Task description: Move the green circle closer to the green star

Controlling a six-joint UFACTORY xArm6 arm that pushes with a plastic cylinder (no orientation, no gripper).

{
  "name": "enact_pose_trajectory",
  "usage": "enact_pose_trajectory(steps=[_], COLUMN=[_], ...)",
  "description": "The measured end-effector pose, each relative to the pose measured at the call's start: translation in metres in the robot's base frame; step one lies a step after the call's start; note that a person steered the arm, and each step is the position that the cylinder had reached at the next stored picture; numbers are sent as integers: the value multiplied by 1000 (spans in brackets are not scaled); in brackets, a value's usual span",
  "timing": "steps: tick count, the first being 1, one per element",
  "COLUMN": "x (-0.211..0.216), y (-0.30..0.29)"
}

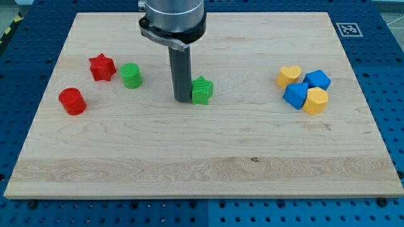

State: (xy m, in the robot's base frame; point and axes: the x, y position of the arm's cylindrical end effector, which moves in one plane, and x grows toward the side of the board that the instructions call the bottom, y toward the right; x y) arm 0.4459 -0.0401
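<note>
The green circle [131, 75] stands on the wooden board at the view's left, just right of the red star [101, 67]. The green star [202, 90] lies near the board's middle. My tip [182, 98] rests on the board right against the green star's left side, between the two green blocks. The green circle is about 80 px to the left of my tip and a little higher in the view.
A red circle [72, 101] sits at the far left. At the right is a tight cluster: a yellow heart [289, 76], two blue blocks [317, 79] [295, 95] and a yellow block [315, 100]. The board [202, 164] lies on a blue perforated table.
</note>
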Motion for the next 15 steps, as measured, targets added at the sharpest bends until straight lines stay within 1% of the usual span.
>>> enact_pose_trajectory(steps=[1, 2, 4, 5, 6, 7, 8, 9, 10, 11, 12, 13, 15], x=[3, 8, 12, 11, -1, -66, -66, -94, -133, -128, -87, -77, -72], y=[-14, -75, -94, -132, -131, -117, -117, -108, -99, -96, -58, -42, -27])
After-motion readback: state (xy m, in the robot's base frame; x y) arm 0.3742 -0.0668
